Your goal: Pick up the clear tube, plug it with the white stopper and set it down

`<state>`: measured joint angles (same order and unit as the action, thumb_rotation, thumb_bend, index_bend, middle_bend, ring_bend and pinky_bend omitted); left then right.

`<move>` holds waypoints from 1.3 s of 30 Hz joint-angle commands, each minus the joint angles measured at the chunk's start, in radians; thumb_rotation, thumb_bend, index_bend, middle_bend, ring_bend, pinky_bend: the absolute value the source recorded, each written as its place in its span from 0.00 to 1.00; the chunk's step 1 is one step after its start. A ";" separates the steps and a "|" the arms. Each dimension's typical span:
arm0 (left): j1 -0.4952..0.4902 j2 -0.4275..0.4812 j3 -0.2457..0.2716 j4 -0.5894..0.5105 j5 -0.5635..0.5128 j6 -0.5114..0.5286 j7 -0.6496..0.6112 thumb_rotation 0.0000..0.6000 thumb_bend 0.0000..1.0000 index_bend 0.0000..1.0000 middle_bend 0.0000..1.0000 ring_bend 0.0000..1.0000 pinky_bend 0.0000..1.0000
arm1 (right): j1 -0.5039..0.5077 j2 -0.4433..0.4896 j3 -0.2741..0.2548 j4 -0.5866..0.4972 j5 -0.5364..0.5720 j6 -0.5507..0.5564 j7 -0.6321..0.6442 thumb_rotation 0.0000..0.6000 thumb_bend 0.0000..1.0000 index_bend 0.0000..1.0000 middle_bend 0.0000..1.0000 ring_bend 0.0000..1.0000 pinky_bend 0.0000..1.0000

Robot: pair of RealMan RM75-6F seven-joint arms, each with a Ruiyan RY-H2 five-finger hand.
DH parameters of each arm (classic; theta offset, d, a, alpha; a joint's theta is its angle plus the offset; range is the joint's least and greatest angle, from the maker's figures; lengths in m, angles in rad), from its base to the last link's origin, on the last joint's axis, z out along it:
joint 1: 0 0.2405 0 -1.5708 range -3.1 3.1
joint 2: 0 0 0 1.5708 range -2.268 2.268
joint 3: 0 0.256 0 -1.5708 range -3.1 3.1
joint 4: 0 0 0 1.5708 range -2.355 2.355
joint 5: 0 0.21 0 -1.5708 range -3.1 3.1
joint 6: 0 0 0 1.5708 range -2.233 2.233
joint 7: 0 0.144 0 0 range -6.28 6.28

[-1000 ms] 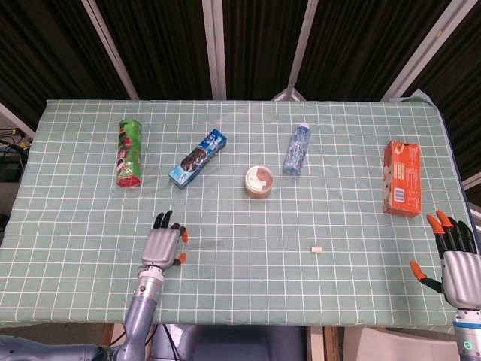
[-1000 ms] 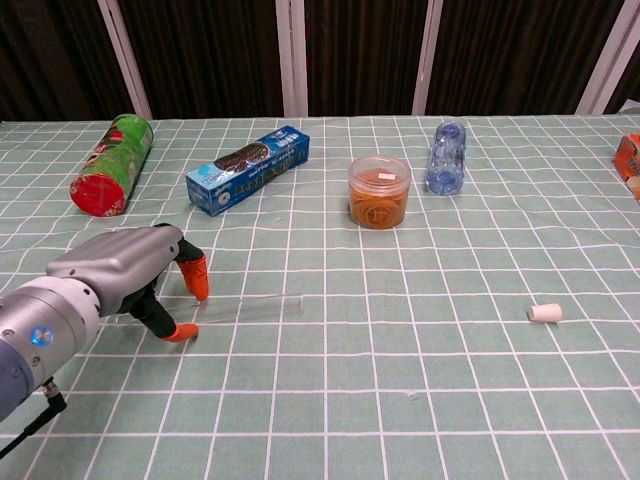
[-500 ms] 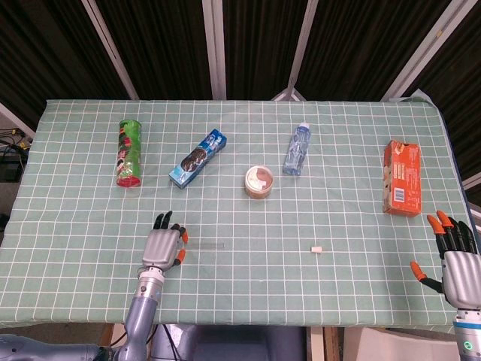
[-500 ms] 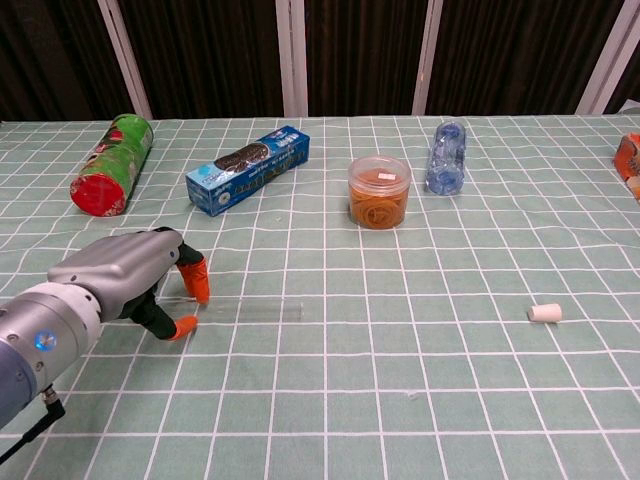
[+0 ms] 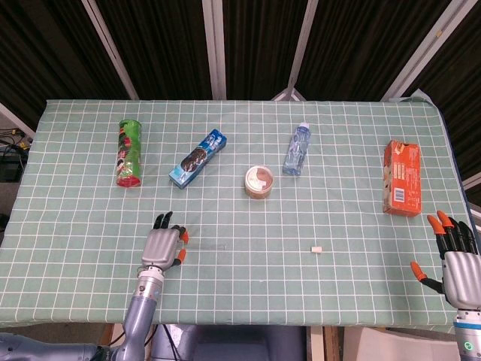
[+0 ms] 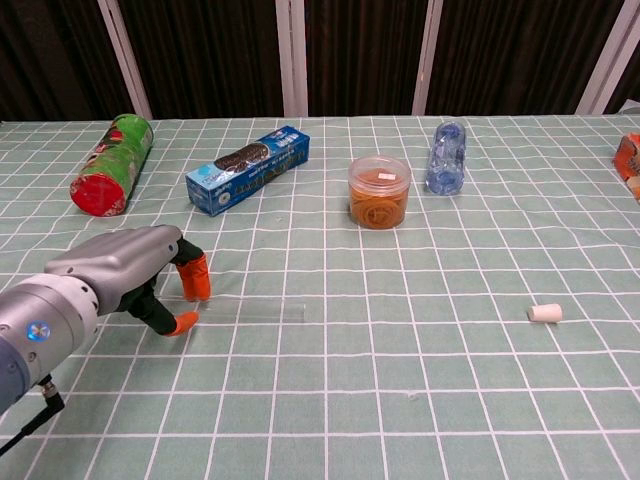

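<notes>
the left robot hand [image 6: 135, 275], grey with orange fingertips, sits near the table's [image 5: 75, 226] front edge toward the left corner, fingers curled downward with the clear tube's near end between them. from between its fingertips toward the table's middle, lies the one thin clear tube [image 6: 262, 311], flat on the green checked cloth and faint to see; i cannot tell whether a fingertip touches its near end. the right robot hand [image 5: 453, 259] hangs at the front right corner, fingers spread and holding nothing. one small white cylindrical stopper [image 6: 544, 313] lies well apart from the tube, toward the right. farther back stand one round clear plastic tub of orange contents [image 6: 379, 191], one blue biscuit box [image 6: 248, 169], one green crisp can with a red lid [image 6: 111, 151], one clear water bottle [image 6: 445, 157] and one orange carton [image 5: 400, 177], the last four lying on their sides.
</notes>
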<state>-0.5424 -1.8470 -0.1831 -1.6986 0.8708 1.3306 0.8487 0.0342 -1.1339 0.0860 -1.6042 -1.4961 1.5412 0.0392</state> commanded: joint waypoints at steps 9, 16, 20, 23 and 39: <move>0.003 0.040 -0.022 -0.011 0.056 -0.003 -0.101 1.00 0.66 0.52 0.46 0.08 0.00 | 0.000 -0.002 -0.001 0.000 -0.002 0.001 -0.004 1.00 0.30 0.00 0.00 0.00 0.00; 0.011 0.065 -0.013 -0.004 0.097 -0.014 -0.168 1.00 0.67 0.53 0.47 0.09 0.00 | 0.000 -0.002 -0.001 0.001 -0.003 0.001 -0.006 1.00 0.30 0.00 0.00 0.00 0.00; 0.014 0.094 0.005 0.009 0.151 -0.029 -0.217 1.00 0.67 0.53 0.47 0.09 0.00 | 0.001 -0.003 -0.003 0.003 -0.007 0.000 -0.009 1.00 0.30 0.00 0.00 0.00 0.00; 0.012 0.126 0.023 0.026 0.215 -0.048 -0.268 1.00 0.67 0.53 0.47 0.09 0.00 | 0.005 -0.006 -0.004 0.003 -0.012 -0.002 -0.016 1.00 0.30 0.00 0.00 0.00 0.00; -0.004 0.271 -0.015 0.062 0.401 -0.098 -0.581 1.00 0.67 0.53 0.47 0.09 0.00 | 0.107 -0.061 0.018 -0.053 0.004 -0.139 -0.140 1.00 0.30 0.19 0.10 0.02 0.00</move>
<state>-0.5430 -1.5918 -0.1883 -1.6333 1.2564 1.2362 0.2873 0.1229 -1.1797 0.0945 -1.6439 -1.5086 1.4247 -0.0822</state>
